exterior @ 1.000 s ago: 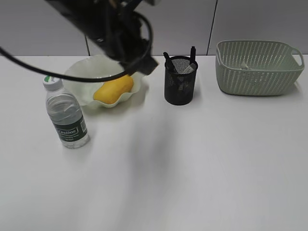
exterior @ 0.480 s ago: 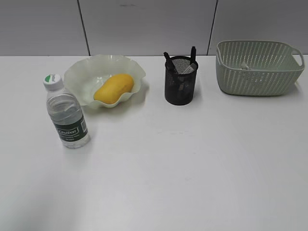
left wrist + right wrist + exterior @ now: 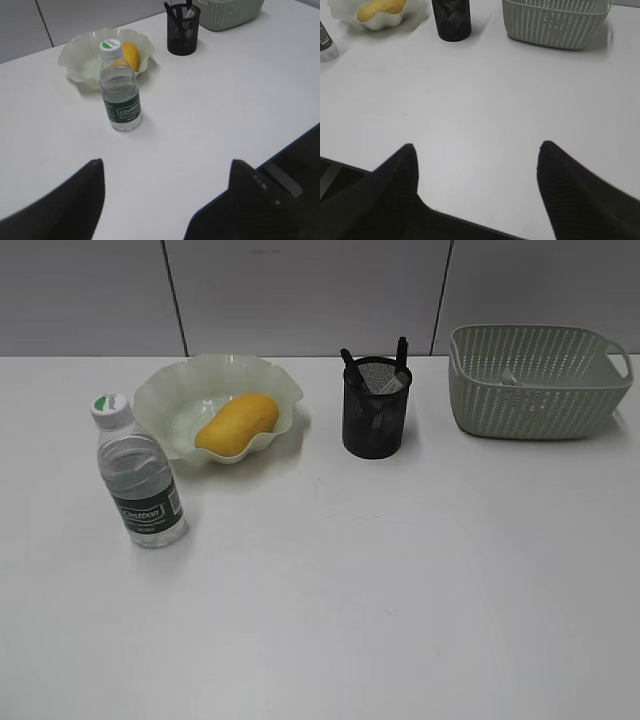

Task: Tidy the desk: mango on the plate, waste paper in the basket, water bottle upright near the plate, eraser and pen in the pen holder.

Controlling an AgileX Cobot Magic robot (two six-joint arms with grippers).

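Desk (image 3: 400,590), exterior view: mango (image 3: 236,424) on plate (image 3: 160,400), bottle (image 3: 139,484) upright nearby, pens in holder (image 3: 374,420), paper in basket (image 3: 535,390); tidying looks finished. Left wrist view: left gripper (image 3: 167,175) spread, empty, bottle ahead. Right wrist view: right gripper (image 3: 477,160) spread, empty, basket far ahead.

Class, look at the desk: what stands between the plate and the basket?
The black mesh pen holder stands between the plate and the basket; the exterior view shows this best.

Yellow mango (image 3: 237,424) in green plate (image 3: 170,400); water bottle (image 3: 140,476) upright nearby.
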